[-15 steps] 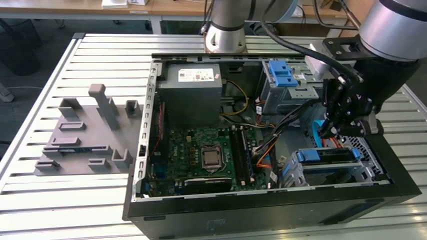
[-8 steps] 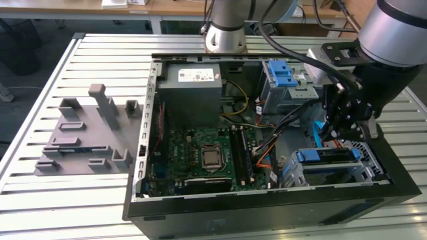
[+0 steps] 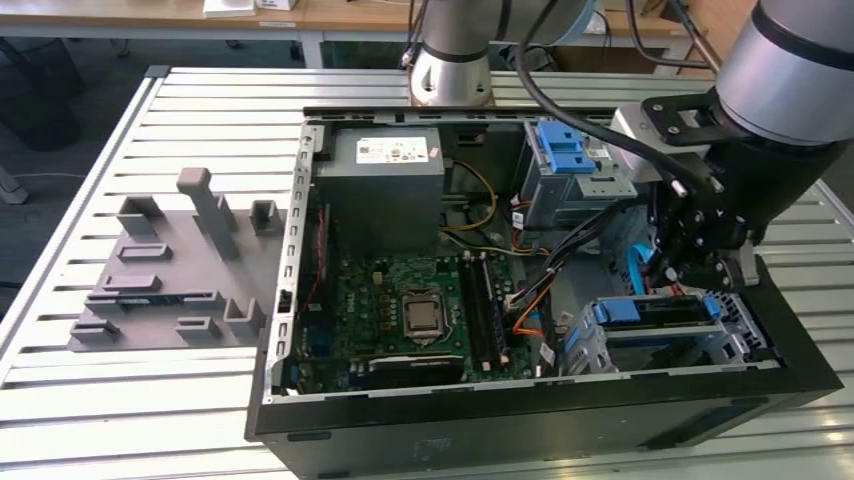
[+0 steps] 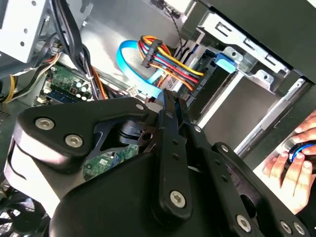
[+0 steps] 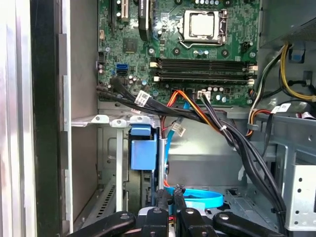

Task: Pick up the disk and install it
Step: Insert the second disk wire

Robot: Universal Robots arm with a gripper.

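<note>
**Tool poised over the drive cage, disk sitting in it**

At the exterior view's left, a grey plastic fixture (image 3: 174, 265) with upright blocks lies on the slatted metal tabletop (image 3: 80, 400). Beside it at the centre stands the open black computer case (image 3: 534, 430). Inside the case, a grey power-supply box with a white sticker (image 3: 387, 185) sits above the green motherboard (image 3: 400, 310). Further right, a ridged blue plastic latch piece (image 3: 567, 150) tops an upper metal bay. A bundle of black, orange and red cables (image 3: 547, 280) runs down from there.

At the exterior view's right, the silver-and-black arm reaches down into the case. Its black tool (image 3: 694, 275) hangs just above the silver metal drive cage (image 3: 727, 345) in the case's near corner. The disk (image 3: 650, 312), a flat drive carried in blue plastic rails, sits inside that cage just below the fingertips. Whether they touch it cannot be told.

In the first wrist view the tool (image 5: 170, 192) has its fingers drawn together on a flat light-blue cable (image 5: 202, 200). The disk's blue rail end (image 5: 143, 154) shows in the cage beyond. In the second wrist view the tool (image 4: 168, 98) points towards the cage, the disk's blue tab (image 4: 224, 63) shows there, and a person's hand (image 4: 289, 165) rests outside the case.
</note>
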